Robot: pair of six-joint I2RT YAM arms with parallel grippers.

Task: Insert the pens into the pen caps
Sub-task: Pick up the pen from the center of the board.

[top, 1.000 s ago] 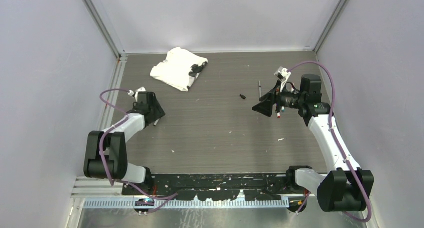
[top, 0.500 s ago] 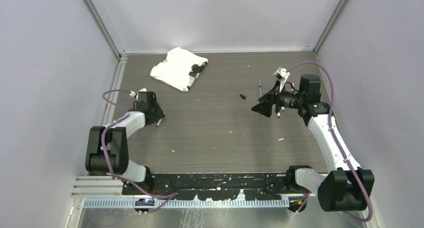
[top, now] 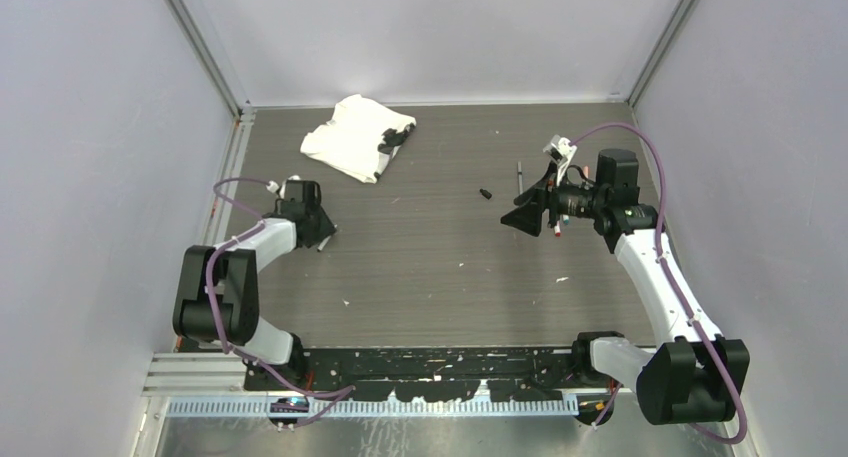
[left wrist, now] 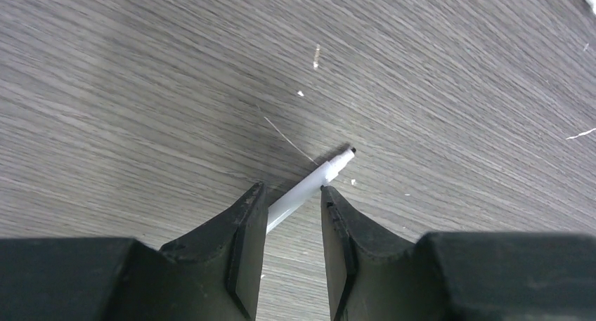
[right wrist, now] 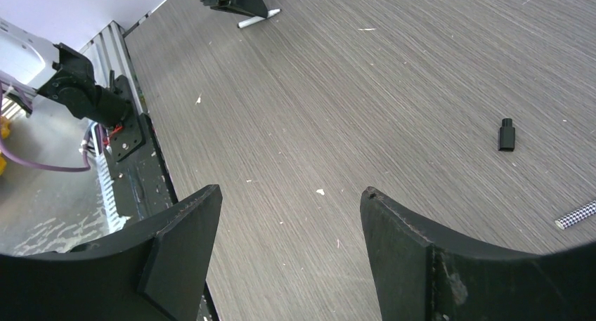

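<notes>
A white pen [left wrist: 309, 186] with a dark pointed tip lies slanted on the wood-grain table [top: 430, 267]. My left gripper [left wrist: 292, 187] is down on it at the left side, jaws narrowed so both fingertips touch the barrel. From above the pen [top: 327, 243] sticks out of the left gripper [top: 320, 235]. A black pen cap [top: 485, 193] lies alone mid-table, also in the right wrist view [right wrist: 507, 134]. Beside it lies a slim dark grey pen [top: 519, 180]. My right gripper [top: 527, 217] hovers open and empty near the cap, fingers wide apart [right wrist: 289, 190].
A crumpled white cloth [top: 355, 135] with black patches on it lies at the back left. Small white flecks dot the table. Grey walls close the left, right and back sides. A black rail [top: 430, 362] runs along the near edge between the arm bases.
My left gripper's jaws have narrowed onto the white pen, and the gripper has shifted slightly right with the pen. The right arm has hardly moved.
</notes>
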